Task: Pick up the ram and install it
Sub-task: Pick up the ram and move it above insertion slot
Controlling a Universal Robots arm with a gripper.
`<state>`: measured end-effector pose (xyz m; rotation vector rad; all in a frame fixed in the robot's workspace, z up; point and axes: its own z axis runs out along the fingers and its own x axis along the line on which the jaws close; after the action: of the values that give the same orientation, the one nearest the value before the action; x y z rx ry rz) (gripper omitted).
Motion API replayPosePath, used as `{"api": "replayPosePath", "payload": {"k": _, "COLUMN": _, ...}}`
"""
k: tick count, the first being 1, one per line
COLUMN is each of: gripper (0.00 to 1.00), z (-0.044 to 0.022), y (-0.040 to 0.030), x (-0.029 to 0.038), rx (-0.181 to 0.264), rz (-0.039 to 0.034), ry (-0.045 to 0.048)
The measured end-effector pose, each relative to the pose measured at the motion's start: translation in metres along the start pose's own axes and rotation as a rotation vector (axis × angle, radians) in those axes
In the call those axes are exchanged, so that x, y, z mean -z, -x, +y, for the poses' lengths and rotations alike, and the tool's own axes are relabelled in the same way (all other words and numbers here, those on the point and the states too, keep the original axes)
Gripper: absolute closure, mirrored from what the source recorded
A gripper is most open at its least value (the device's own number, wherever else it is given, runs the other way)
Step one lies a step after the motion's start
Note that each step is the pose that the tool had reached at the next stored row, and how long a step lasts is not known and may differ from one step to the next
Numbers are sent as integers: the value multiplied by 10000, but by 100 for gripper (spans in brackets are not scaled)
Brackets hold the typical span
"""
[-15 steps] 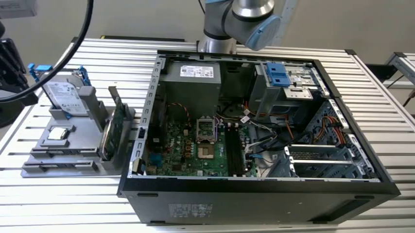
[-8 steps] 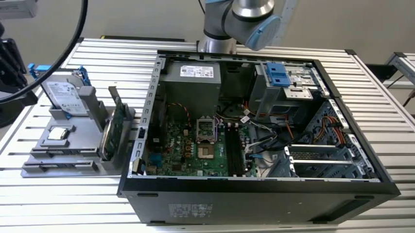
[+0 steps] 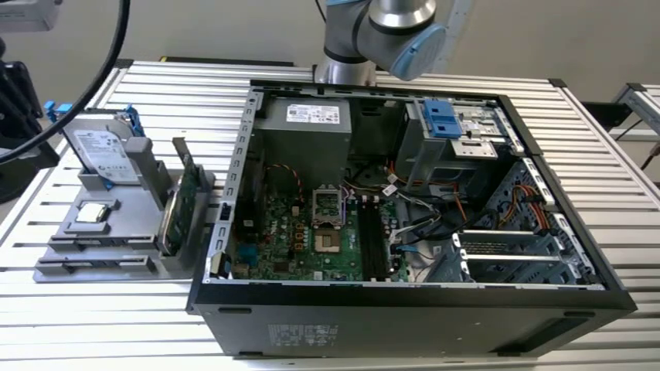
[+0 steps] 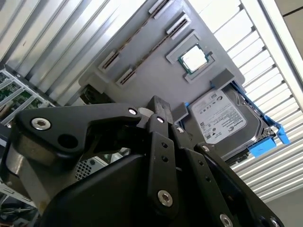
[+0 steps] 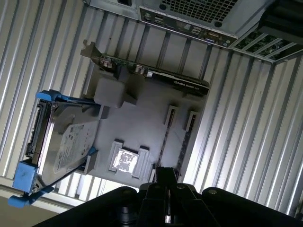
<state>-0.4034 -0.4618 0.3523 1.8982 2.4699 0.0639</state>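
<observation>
Off to the exterior view's left of the open computer case [image 3: 413, 309], on the slatted metal table [image 3: 598, 147], sits a grey holder tray [image 3: 113, 241], and the arm's gripper [image 5: 166, 174] hangs above it. From what I can make out in both wrist views, its two fingers are pressed together at the tip, with nothing caught between them. The ram [image 5: 185, 144] is in the tray, standing on edge as a thin dark strip between two small brackets, in the row farther from the processor chip [image 5: 125, 161]. The gripper's tip lines up with one end of the neighbouring row, still well above the ram and not touching it. A hard drive [image 5: 66, 142] with blue rails leans in the tray on the far side of the chip. A green expansion card [image 5: 156, 75] stands upright along the tray edge nearest the case.
</observation>
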Motion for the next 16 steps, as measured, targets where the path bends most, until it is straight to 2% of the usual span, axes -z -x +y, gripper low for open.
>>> {"api": "replayPosePath", "payload": {"k": 16, "gripper": 100, "z": -25, "y": -7, "x": 0, "rx": -1234, "rz": -59, "ry": 6}}
